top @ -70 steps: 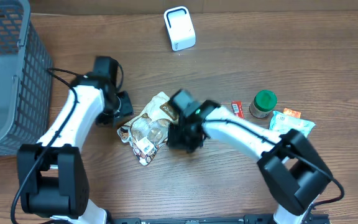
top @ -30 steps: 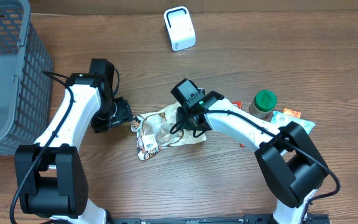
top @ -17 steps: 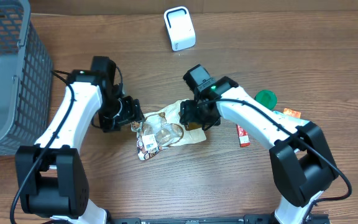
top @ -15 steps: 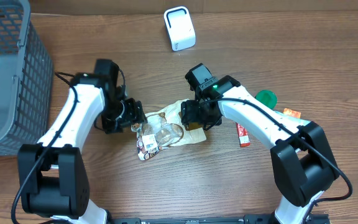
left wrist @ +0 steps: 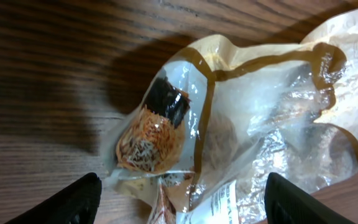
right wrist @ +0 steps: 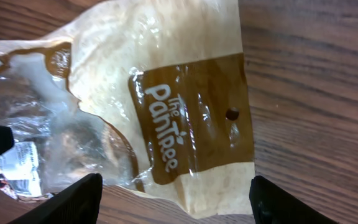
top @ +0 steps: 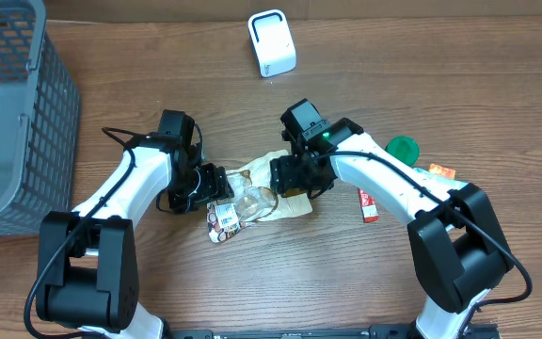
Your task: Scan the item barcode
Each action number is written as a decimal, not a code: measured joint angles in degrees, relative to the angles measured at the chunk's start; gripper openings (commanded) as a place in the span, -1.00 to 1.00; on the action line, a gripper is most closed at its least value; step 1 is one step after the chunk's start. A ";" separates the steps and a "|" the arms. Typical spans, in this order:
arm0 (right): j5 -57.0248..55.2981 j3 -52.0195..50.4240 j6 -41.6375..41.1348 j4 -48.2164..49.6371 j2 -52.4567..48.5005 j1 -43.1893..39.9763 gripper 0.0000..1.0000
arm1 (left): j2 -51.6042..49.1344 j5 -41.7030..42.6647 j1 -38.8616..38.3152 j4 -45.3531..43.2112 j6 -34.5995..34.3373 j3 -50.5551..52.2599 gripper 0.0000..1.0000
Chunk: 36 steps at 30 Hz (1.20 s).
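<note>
Two pincers stand over one snack bag (top: 252, 193) lying on the wooden table (top: 280, 282).

Left pincer (top: 202, 186): jaws spread wide, nothing gripped. In its wrist view the bag's clear, brown-edged end lies flat on the wood, between and ahead of the two fingertips.

Right pincer (top: 294, 177): jaws likewise wide apart, nothing gripped. The bag's brown lettered band lies directly beneath it, between the fingers.

The bag spans the gap between the two pincers. It is crumpled, and its contents show through the clear panel.

A white label (top: 222, 218) sits on the bag's corner just beside the left pincer. Whether it carries the barcode cannot be read.

White scanner (top: 272, 42): well beyond the right pincer, towards the table's far edge.

Grey basket (top: 7, 113): well outboard of the left pincer.

Green-lidded jar (top: 401, 149) and red sachet (top: 367, 202): outboard of the right pincer, close to its arm.
</note>
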<state>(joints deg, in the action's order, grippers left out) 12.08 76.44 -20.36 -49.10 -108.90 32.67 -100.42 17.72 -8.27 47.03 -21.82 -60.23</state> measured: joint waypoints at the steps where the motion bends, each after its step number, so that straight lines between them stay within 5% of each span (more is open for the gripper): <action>1: 0.02 -0.07 0.02 0.02 0.00 0.00 0.55 | 0.00 0.11 -0.02 -0.44 -0.28 0.20 0.52; 11: 0.17 -0.07 0.28 0.46 0.00 0.00 0.55 | 0.02 0.15 -0.28 -6.54 -2.01 4.07 0.25; 19: 0.15 -0.07 0.35 0.39 0.00 0.00 0.56 | 0.26 0.07 -2.08 -8.63 -2.27 4.70 0.30; 25: 0.15 -0.07 0.50 0.17 0.00 0.00 0.58 | 0.85 -0.11 -4.52 -11.23 -3.65 6.14 -0.06; 29: 0.15 -0.07 0.61 -0.59 0.00 0.00 1.00 | 0.87 -0.15 -4.50 -11.41 -4.15 6.43 -0.34; 36: 2.93 -0.07 4.35 -1.07 0.00 -0.02 1.00 | 0.87 0.81 -4.20 -11.54 -4.24 6.54 -0.50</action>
<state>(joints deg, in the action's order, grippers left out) 15.00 76.38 -16.01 -50.17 -108.90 32.64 -99.55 18.52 -12.47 35.48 -26.06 -53.69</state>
